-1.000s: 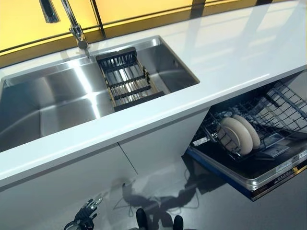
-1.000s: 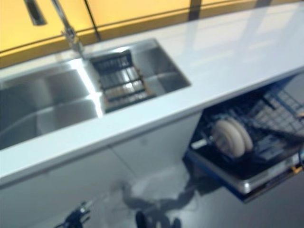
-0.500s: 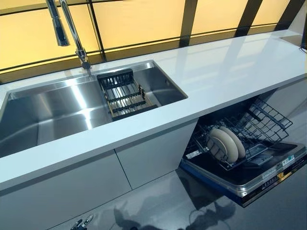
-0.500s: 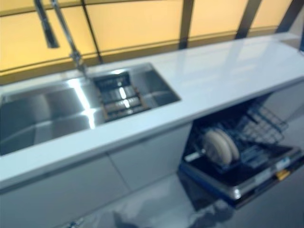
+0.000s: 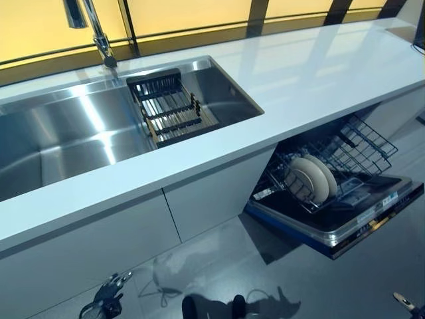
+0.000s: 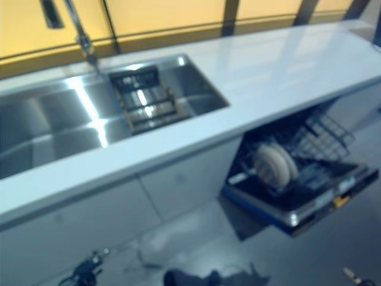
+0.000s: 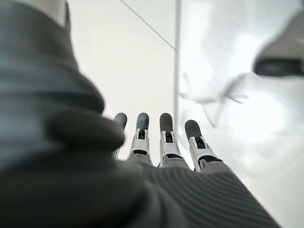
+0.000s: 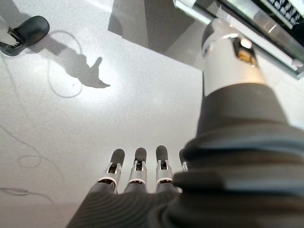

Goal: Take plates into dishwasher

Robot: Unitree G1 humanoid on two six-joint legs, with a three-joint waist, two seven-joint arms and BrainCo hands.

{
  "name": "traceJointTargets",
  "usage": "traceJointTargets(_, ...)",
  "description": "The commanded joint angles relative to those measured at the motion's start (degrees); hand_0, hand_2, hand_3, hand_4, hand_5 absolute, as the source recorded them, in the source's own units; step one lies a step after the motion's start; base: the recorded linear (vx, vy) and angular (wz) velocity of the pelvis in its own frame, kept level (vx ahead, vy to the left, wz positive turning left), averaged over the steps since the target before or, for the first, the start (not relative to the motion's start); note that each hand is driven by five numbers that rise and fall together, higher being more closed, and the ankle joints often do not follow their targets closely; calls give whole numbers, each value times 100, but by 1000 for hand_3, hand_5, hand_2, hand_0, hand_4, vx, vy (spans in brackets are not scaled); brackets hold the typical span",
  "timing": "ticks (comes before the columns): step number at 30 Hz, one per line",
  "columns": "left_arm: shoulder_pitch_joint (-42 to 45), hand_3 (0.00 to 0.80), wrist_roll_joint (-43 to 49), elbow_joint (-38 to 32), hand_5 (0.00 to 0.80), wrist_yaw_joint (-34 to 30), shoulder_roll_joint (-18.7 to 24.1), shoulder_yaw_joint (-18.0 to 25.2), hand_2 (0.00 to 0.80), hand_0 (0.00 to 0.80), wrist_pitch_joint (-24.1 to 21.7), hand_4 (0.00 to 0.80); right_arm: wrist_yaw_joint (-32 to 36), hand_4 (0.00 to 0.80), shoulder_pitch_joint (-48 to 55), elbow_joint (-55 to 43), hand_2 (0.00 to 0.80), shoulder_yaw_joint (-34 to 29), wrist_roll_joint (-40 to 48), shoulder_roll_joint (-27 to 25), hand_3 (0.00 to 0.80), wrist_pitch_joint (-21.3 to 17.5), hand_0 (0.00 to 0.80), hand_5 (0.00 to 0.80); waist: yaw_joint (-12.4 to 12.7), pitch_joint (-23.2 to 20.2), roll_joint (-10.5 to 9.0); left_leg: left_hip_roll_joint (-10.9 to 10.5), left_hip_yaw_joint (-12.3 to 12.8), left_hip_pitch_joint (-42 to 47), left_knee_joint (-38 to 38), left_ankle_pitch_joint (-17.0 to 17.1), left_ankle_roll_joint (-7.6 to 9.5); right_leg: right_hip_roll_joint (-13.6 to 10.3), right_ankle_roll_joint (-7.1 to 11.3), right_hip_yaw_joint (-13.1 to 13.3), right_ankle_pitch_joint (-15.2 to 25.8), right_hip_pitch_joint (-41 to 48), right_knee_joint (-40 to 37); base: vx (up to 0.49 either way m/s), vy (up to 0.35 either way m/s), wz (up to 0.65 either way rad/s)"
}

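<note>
Left hand hangs low by the white cabinet front, fingers straight and relaxed, holding nothing. Right hand also down over the floor, fingers straight, thumb extended, empty; in my head views only its fingertips show at the lower right corner. Both plates sit upright on edge, side by side and touching, in the lower rack of the open dishwasher, up and ahead of the right hand, well apart from both hands. White surface runs above the dishwasher; sink with a drain basket and faucet lies far above the left hand.
</note>
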Motion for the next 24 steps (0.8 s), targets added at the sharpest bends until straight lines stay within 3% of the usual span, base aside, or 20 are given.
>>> traceJointTargets(1,132,0,-173,161,0,30,45,361,0,0,39,0,-231,0,-194,-144,0,314,-165,30,0,-519,0,0,304,-130,238,39,-437,194,824,-1352,369,-337,-105,-132,17,-1,615,-141,-212,-7)
traceJointTargets(5,-127,0,-540,-10,0,152,158,468,0,0,117,0,-516,0,-517,-191,0,568,200,378,0,-671,0,0,592,7,155,396,-405,-279,1496,-1638,397,-960,67,-379,405,203,639,-251,-479,-21)
traceJointTargets(7,-294,0,-1007,-297,0,365,139,513,0,0,98,0,-633,0,-703,-211,0,645,561,546,0,-732,0,0,719,101,86,646,-324,-492,1724,-1617,263,-905,36,-677,49,293,573,-230,-669,-23)
traceJointTargets(8,-362,0,-1263,-513,0,520,103,541,0,0,104,0,-753,0,-746,-245,0,650,724,705,0,-790,0,0,804,174,27,770,-424,-740,1996,-1610,128,-815,17,-788,-163,337,570,-151,-491,-10)
traceJointTargets(9,-364,0,-1264,-517,0,524,105,542,0,0,106,0,-758,0,-748,-250,0,647,726,709,0,-790,0,0,795,174,19,765,-427,-761,2014,-1604,135,-821,4,-805,-165,334,566,-150,-650,-1)
traceJointTargets(10,-358,0,-1354,-704,0,510,41,590,0,0,110,0,-826,0,-774,-310,0,698,829,914,0,-979,0,0,844,245,1,857,-545,-807,1876,-1344,-76,-671,28,-800,-359,389,528,-134,-537,12)
traceJointTargets(13,-352,0,-1181,-885,0,296,-74,468,0,0,174,0,-880,0,-853,-450,0,766,1281,972,0,-1087,0,0,823,296,6,815,-551,-699,1064,-700,-268,-553,30,-983,-407,444,212,-136,-468,13)
traceJointTargets(17,-351,0,-1022,-867,0,106,-199,292,0,0,102,0,-1241,0,-1204,-479,0,762,1605,744,0,-1241,0,0,850,368,233,666,-679,-710,219,-148,-469,-503,59,-1279,-508,498,-68,-129,-233,7)
traceJointTargets(20,-253,0,-915,-854,0,36,-170,233,0,0,70,0,-1499,0,-1412,-563,0,683,2024,583,0,-1371,0,0,846,435,429,590,-780,-693,-141,75,-539,-502,24,-1367,-659,390,85,-109,-126,3)
traceJointTargets(24,-125,0,-1010,-785,0,-29,-118,202,0,0,-78,0,-1629,0,-1584,-579,0,569,2494,387,0,-1376,0,0,819,560,641,523,-838,-768,-157,126,-555,-546,-80,-1358,-922,199,449,-88,-60,7)
